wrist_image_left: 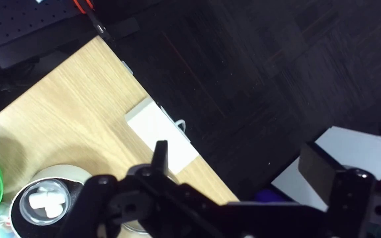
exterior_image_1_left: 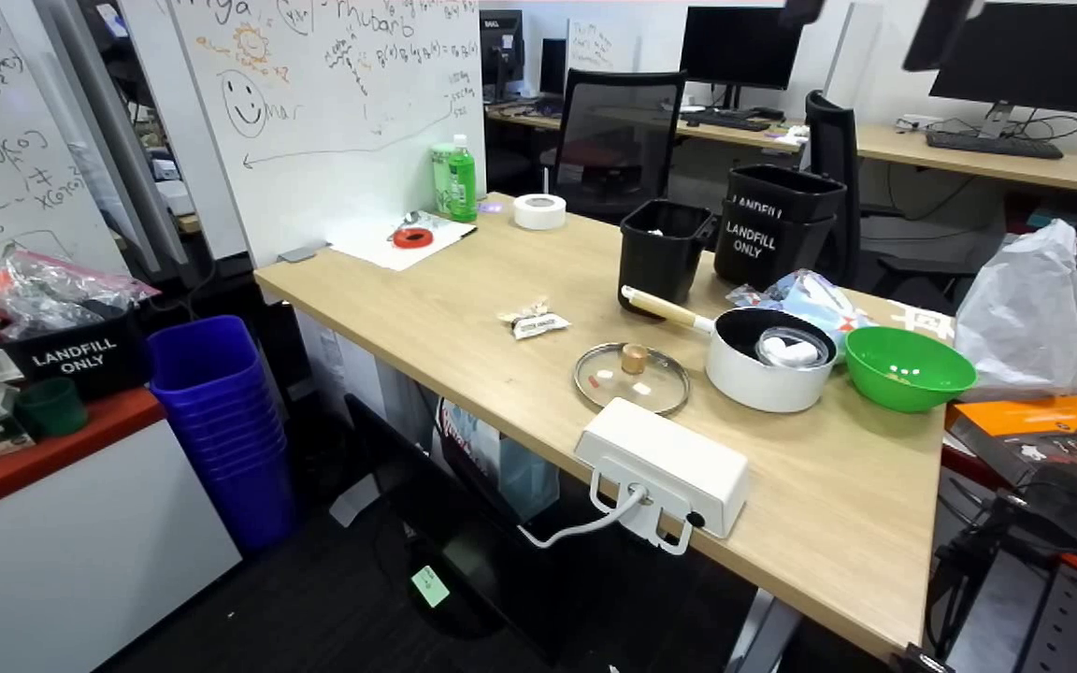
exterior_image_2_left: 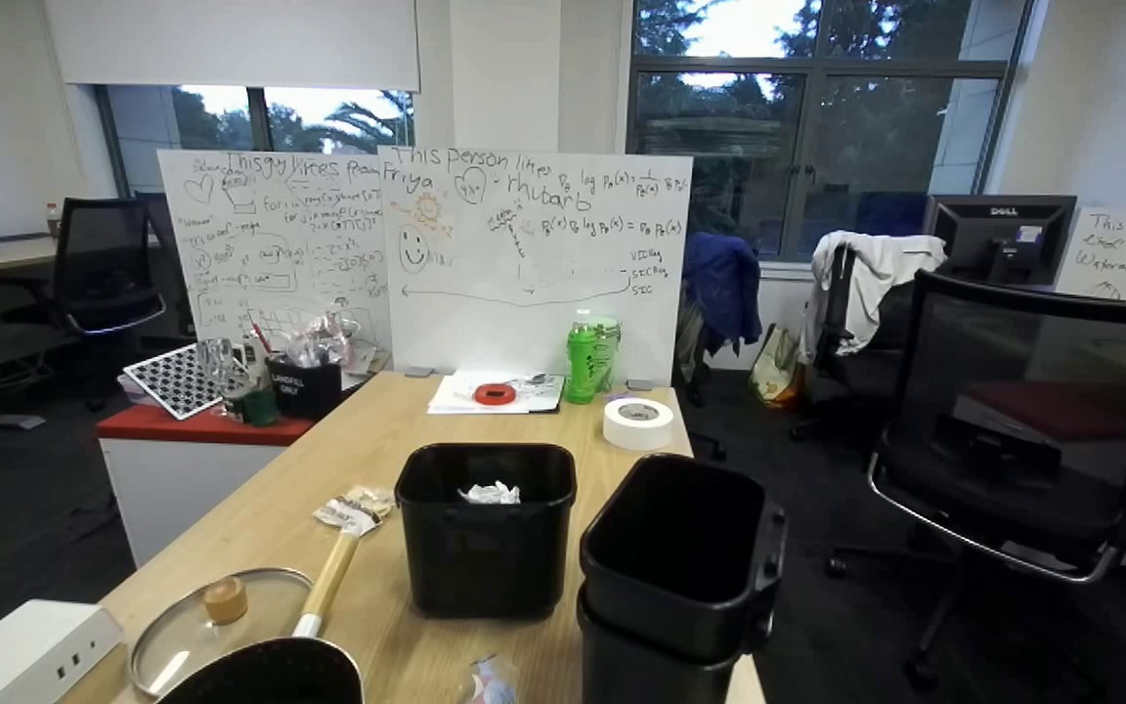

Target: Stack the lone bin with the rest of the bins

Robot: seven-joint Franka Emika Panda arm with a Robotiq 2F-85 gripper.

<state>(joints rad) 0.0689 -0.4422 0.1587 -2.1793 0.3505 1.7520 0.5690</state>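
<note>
The lone bin is a small black tapered bin standing upright on the wooden table, with crumpled white paper inside. It also shows in an exterior view. The rest of the bins are a taller nested black stack right beside it, with white "LANDFILL ONLY" lettering; the stack also shows in an exterior view. My gripper is open and empty in the wrist view, its fingers wide apart, high above the table's edge and the floor. Its dark fingertips show at the top of an exterior view. Neither bin shows in the wrist view.
A white pot with its handle close to the lone bin, a glass lid, a green bowl and a white power box stand on the table. Blue ribbed bins stand on the floor. Another black bin holds plastic bags.
</note>
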